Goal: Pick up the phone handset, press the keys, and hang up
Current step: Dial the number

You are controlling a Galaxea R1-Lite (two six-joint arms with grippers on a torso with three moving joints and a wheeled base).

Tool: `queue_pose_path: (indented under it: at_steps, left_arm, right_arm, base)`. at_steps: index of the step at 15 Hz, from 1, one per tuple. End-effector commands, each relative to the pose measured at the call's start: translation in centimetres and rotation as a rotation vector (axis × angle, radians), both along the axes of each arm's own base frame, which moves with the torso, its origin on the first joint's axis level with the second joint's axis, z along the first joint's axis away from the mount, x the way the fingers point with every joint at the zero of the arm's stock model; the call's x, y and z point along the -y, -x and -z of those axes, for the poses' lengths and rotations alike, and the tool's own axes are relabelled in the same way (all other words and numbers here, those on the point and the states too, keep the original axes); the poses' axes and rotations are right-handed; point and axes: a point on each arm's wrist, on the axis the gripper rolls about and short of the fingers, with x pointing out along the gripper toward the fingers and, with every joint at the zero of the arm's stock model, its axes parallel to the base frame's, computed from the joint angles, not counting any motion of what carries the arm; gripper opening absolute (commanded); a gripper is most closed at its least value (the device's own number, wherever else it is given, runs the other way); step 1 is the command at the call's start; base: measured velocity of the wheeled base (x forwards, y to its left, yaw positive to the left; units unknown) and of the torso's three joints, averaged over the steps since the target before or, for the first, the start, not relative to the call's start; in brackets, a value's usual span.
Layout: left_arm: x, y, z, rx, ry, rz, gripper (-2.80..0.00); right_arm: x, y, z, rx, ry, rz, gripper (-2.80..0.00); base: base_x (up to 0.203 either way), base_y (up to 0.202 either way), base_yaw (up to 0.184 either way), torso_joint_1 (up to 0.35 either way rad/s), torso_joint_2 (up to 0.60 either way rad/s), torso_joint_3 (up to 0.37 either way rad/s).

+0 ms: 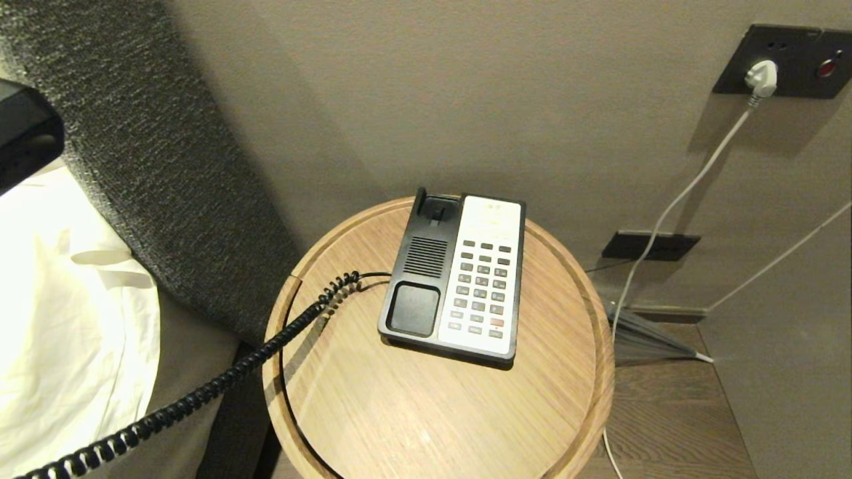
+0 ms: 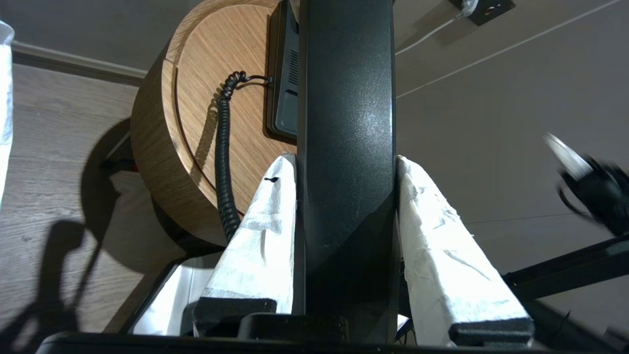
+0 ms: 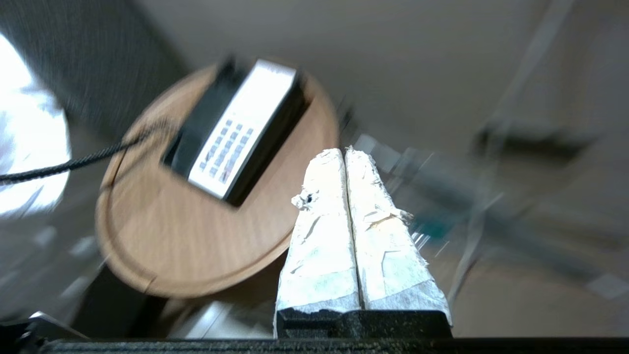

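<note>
Left gripper (image 2: pixel 346 162) is clamped on the phone handset (image 2: pixel 346 123), its 2 white-wrapped fingers (image 2: pixel 265 231) pressed against the handset's opposite sides; the handset is held in the air, off to the side of the round wooden table (image 1: pixel 426 399). Phone base (image 1: pixel 459 279) sits on the table with its cradle bare and its keypad (image 1: pixel 482 283) facing up. Coiled cord (image 1: pixel 219 382) runs from the base across the table edge and away toward the lower left of the head view. Right gripper (image 3: pixel 346 152) hovers apart from the table, fingers pressed together, holding nothing. White plug (image 1: pixel 762 76) sits in the wall socket.
</note>
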Motion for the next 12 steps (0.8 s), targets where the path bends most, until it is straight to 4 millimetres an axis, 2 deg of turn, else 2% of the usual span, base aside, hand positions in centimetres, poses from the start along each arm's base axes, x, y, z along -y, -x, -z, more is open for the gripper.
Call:
queue_pose_path:
  at_steps: [1,2,3,5,6,9,12]
  left_arm:
    - [0.3,-0.2,0.3,-0.013,-0.007,-0.002,-2.80]
    - [0.3,-0.3,0.3,-0.010,-0.004,-0.003,-2.80]
    - [0.4,-0.3,0.3,-0.010,-0.006,-0.003,-2.80]
    - [0.5,-0.4,0.2,-0.009,-0.004,-0.003,-2.80]
    - [0.8,-0.6,0.1,-0.006,0.001,-0.003,-2.80]
    - [0.8,-0.6,0.1,0.001,0.010,-0.002,-2.80]
    - [0.3,-0.2,0.3,0.003,0.017,-0.005,-2.80]
  right_arm:
    - [-0.2,-7.4,1.0,-0.244,-0.011,-0.051,-2.80]
    - [-0.5,-8.9,1.8,-0.306,-0.024,-0.093,-2.80]
    - [-1.0,-9.3,2.2,-0.341,-0.038,-0.149,-2.80]
    - [-1.5,-9.1,2.2,-0.407,-0.161,-0.291,-2.80]
    - [-1.6,-8.9,1.9,-0.432,-0.243,-0.307,-2.80]
    - [-1.4,-8.9,0.8,-0.348,-0.324,-0.222,-2.80]
    - [-1.2,-7.7,-0.2,-0.261,-0.334,-0.178,-2.80]
  base:
    - [0.000,0.000,0.000,0.000,0.00,0.000]
    - [0.000,0.000,0.000,0.000,0.00,0.000]
    - [0.000,0.000,0.000,0.000,0.00,0.000]
    - [0.000,0.000,0.000,0.000,0.00,0.000]
    - [0.000,0.000,0.000,0.000,0.00,0.000]
    - [0.000,0.000,0.000,0.000,0.00,0.000]
    - [0.000,0.000,0.000,0.000,0.00,0.000]
